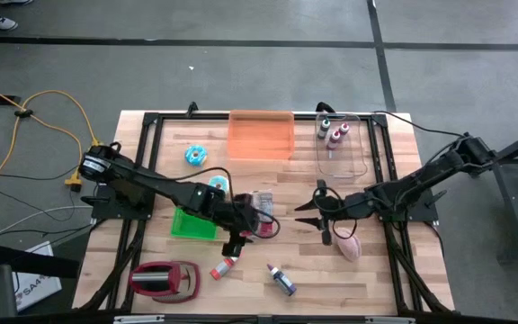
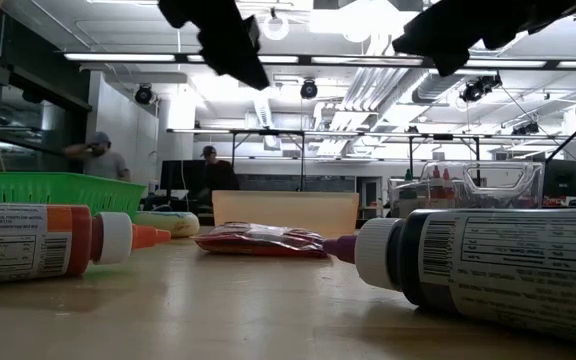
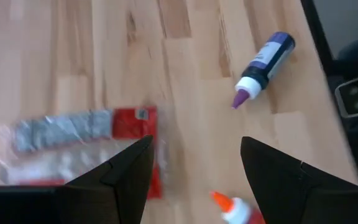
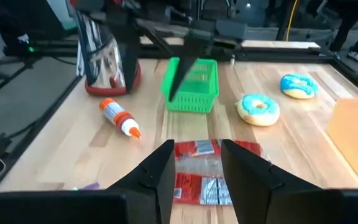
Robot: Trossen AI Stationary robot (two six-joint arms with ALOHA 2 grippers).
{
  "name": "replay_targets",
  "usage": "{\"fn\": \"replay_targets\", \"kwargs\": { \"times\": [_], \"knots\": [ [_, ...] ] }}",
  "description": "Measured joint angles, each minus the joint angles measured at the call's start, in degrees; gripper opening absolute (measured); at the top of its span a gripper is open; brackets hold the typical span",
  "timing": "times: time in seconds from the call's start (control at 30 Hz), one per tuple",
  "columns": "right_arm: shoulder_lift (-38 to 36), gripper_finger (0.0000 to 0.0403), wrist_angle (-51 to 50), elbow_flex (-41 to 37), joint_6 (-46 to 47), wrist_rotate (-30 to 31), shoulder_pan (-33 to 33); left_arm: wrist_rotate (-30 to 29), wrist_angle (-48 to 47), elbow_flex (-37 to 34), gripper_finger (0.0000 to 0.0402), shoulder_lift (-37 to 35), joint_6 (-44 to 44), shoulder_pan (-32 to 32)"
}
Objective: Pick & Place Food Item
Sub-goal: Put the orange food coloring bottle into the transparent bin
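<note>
A red and silver food packet (image 1: 261, 202) lies flat on the wooden table (image 1: 376, 288), seen also in the left wrist view (image 3: 86, 143), the right wrist view (image 4: 207, 171) and the low view (image 2: 263, 240). My left gripper (image 1: 240, 238) hangs above the table just near of the packet, open, with bare wood between its fingers (image 3: 196, 149). My right gripper (image 1: 300, 213) hovers to the packet's right and points toward it. A narrow gap stands between its fingers (image 4: 196, 152), with nothing in it.
Two blue donuts (image 1: 196, 155) (image 1: 217, 184), a green basket (image 1: 192, 223), an orange bin (image 1: 261, 135) and a clear bin of bottles (image 1: 340, 139) stand farther back. An orange-capped bottle (image 1: 225, 267), a purple bottle (image 1: 281, 281), a red and silver appliance (image 1: 165, 279) and a pink item (image 1: 349, 245) lie nearer.
</note>
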Motion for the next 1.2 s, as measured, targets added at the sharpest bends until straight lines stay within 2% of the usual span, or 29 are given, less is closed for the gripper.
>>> {"fn": "replay_targets", "kwargs": {
  "times": [0.5,0.8,1.2],
  "knots": [
    [2.1,0.0118,0.0,0.0,-0.4,0.0,0.0,-11.3,-4.3,0.0,0.0234,0.0,-27.7,-10.0],
    [2.1,0.0118,0.0,0.0,-0.4,0.0,0.0,-6.3,-11.9,0.0,0.0234,0.0,-41.1,-9.4],
    [2.1,0.0118,-0.1,0.0,-1.9,0.0,-0.2,-6.1,-13.2,0.0,0.0234,2.1,-52.4,-13.2]
  ]
}}
